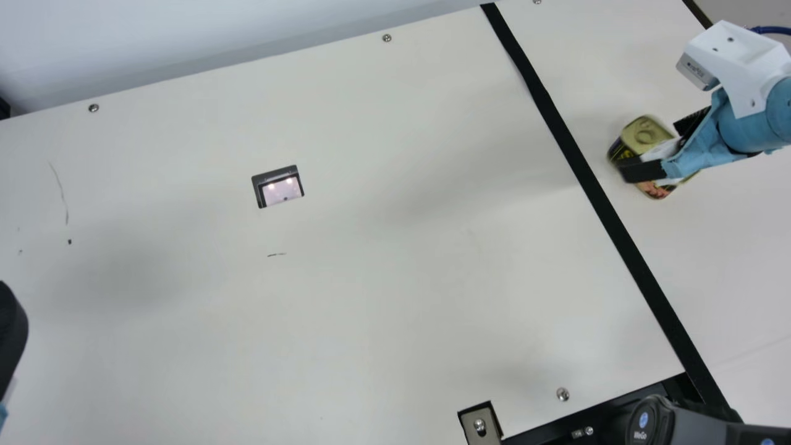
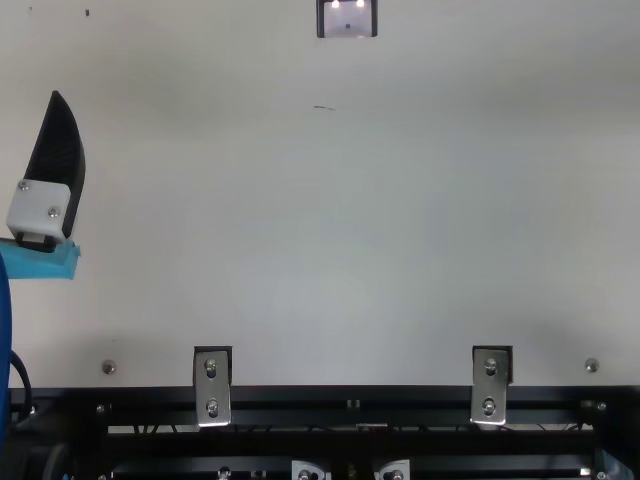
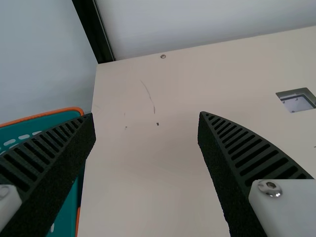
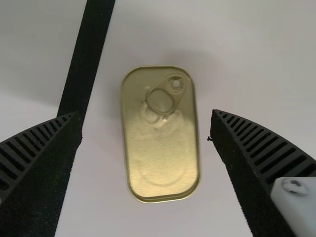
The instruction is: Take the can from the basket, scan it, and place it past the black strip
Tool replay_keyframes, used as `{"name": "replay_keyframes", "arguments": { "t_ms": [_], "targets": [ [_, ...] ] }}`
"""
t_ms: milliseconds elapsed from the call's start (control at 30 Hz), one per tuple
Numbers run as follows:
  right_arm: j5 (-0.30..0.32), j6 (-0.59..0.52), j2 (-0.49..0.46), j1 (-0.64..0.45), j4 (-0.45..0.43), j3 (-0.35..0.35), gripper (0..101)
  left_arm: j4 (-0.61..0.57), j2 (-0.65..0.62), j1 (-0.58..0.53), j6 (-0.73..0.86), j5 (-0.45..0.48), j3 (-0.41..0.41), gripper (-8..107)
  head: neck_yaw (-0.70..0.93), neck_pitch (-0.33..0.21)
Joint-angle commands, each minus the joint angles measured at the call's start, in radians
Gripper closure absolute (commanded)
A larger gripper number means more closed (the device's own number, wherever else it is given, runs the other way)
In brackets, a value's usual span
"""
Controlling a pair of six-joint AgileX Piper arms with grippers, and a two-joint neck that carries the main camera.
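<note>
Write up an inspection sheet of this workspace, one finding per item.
Surface: cream table with a thin scratch and small dark marks.
Job's things: oblong ring-pull can past the black strip, lid up; recessed window, probably the scanner; teal basket with orange rim beside the table.
Clutter: nothing seen.
Left end effector: open, nothing between its fingers.
Right end effector: open, fingers either side of the can.
Cables: blue cable at the right arm; black cable near the left arm.
Surroundings: pale wall behind; black frame with metal brackets along the near edge.
</note>
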Motion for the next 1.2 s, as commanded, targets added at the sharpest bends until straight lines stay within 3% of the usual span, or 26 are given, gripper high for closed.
{"name": "replay_keyframes", "arguments": {
  "t_ms": [0,533,833,1167],
  "targets": [
    [0.001,0.001,-0.004,0.003,0.011,0.002,0,0.0,0.0,0.0,0.0,0.0,0.0,9,-0.014,-0.03],
    [0.034,-0.068,-0.105,0.088,0.228,-0.02,0,0.0,0.0,0.0,0.0,0.0,0.0,9,-0.014,-0.03],
    [-0.001,-0.06,-0.152,0.204,0.307,-0.039,0,0.0,0.0,0.0,0.0,0.0,0.0,9,0.066,-0.035],
    [-0.072,0.002,-0.173,0.353,0.319,-0.056,0,0.0,0.0,0.0,0.0,0.0,0.0,9,0.246,-0.055]
  ]
}}
